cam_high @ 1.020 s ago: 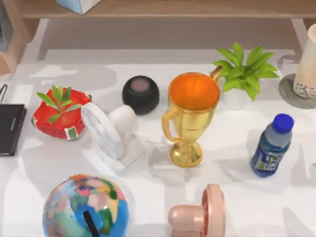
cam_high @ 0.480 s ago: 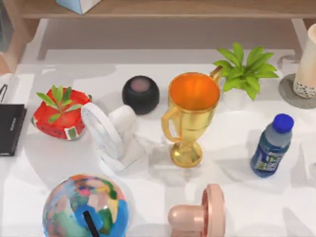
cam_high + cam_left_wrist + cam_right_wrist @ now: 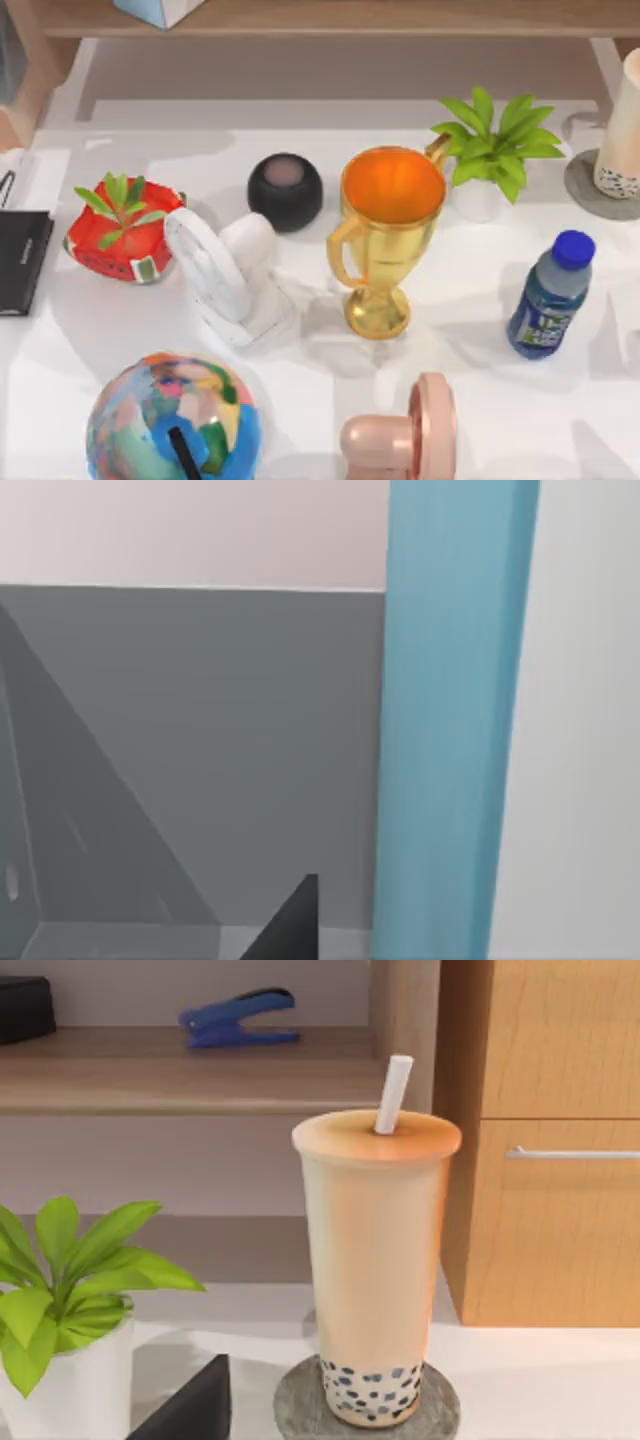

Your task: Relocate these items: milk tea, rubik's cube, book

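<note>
A white table (image 3: pixel 470 400) fills the near ground, evenly lit, with soft grey shadows lying across its top. Along its far side runs a light wooden shelf (image 3: pixel 330 18), and behind that a pale pinkish wall (image 3: pixel 180 1170). At the right end stands a wooden cabinet (image 3: pixel 560 1050) with a drawer front and a slim metal handle (image 3: pixel 572 1152), its side panel meeting the open shelf board.
</note>
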